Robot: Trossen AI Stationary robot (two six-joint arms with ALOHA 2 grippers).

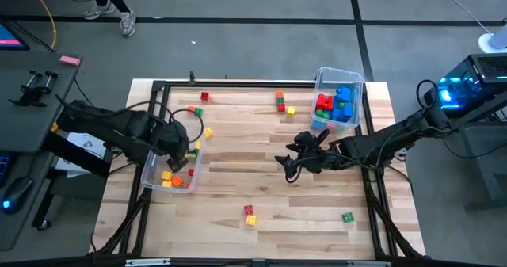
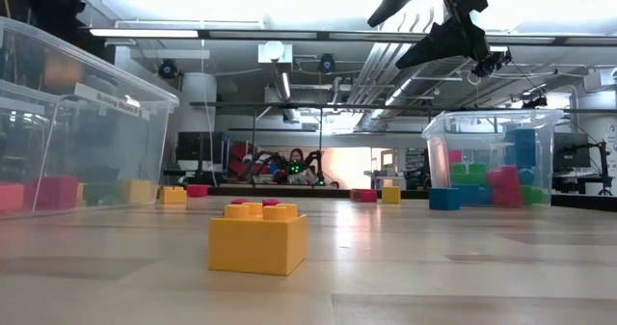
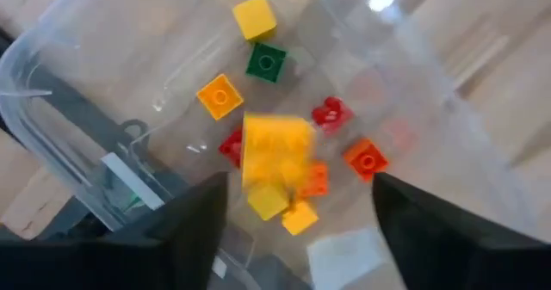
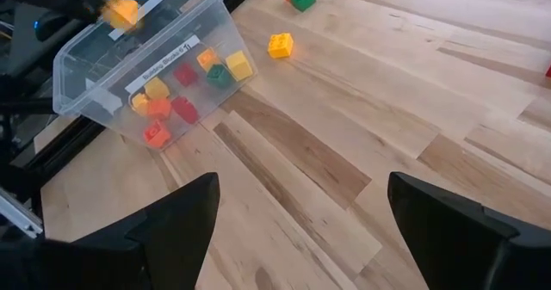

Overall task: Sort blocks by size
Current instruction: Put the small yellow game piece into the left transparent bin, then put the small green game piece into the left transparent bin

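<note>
The left gripper is positioned over the left bin at the left-centre of the high view, its fingers spread apart with nothing clamped. A blurred yellow block is seen in mid-air between them in the left wrist view, above small cubes lying on the bin floor in yellow, orange, red and green.

The right gripper is held above bare table at the centre of the high view, jaws wide apart and empty.

Larger bricks in red, blue and green are contained in the right bin at upper right. Loose blocks are noted on the table: a group at upper centre, one red at upper left, a pair at lower centre, and one green at lower right.
</note>
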